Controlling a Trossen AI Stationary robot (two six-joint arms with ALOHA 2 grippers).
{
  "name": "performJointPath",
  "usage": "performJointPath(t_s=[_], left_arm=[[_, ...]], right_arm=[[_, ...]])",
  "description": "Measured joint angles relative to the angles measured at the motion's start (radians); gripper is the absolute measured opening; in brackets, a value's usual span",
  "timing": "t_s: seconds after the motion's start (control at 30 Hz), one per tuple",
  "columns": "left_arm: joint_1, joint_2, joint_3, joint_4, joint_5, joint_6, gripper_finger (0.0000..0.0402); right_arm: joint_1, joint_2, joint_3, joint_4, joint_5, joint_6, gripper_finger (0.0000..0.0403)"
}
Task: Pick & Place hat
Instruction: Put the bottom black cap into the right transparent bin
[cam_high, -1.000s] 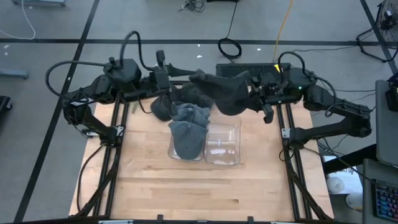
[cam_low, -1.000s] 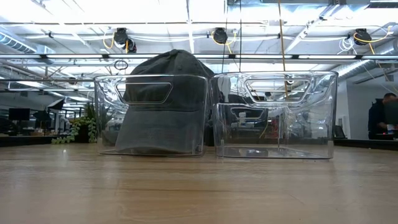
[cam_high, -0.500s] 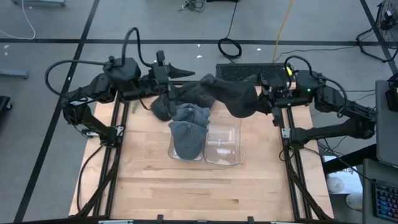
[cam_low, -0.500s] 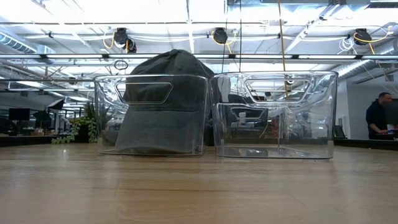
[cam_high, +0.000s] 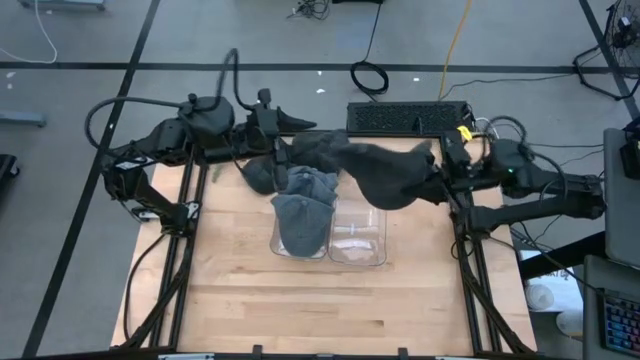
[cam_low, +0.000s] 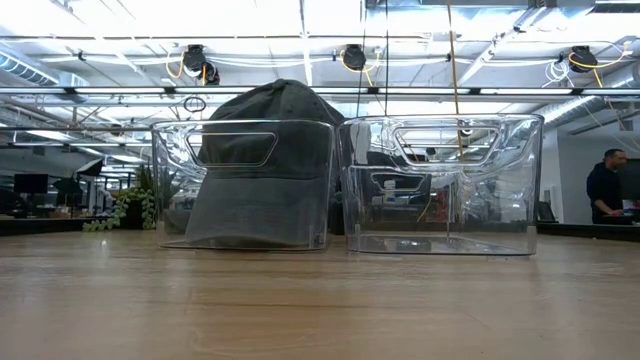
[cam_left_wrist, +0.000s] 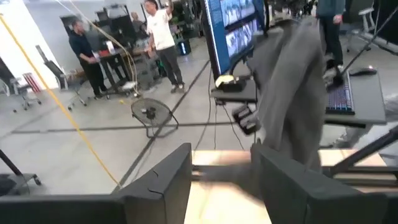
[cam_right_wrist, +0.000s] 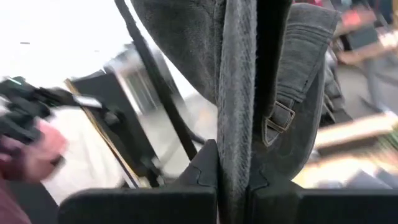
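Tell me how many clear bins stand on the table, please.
2, side by side mid-table: the left bin holds a grey cap; the right bin has no hat inside it. None seems hidden.

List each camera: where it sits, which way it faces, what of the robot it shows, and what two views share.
High view: overhead, facing down on the wooden table; both arms show.
Low view: table height, facing across; no arm shows.
Left wrist view: behind the open left pincer, facing the room.
Right wrist view: behind the right pincer, shut on the dark grey cloth cap.
Shared: high and low views both show the grey cap in the clear plastic bin.
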Motion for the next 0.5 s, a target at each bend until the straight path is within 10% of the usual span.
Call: performJointPath(t_s=[0.5], left_arm=[[0.032, 0.075, 0.0, -0.002, 0.175, -0.17, 0.023]], right_arm=[[0.046, -0.053, -0.245, 0.536, 0.052, 0.012, 0.0]])
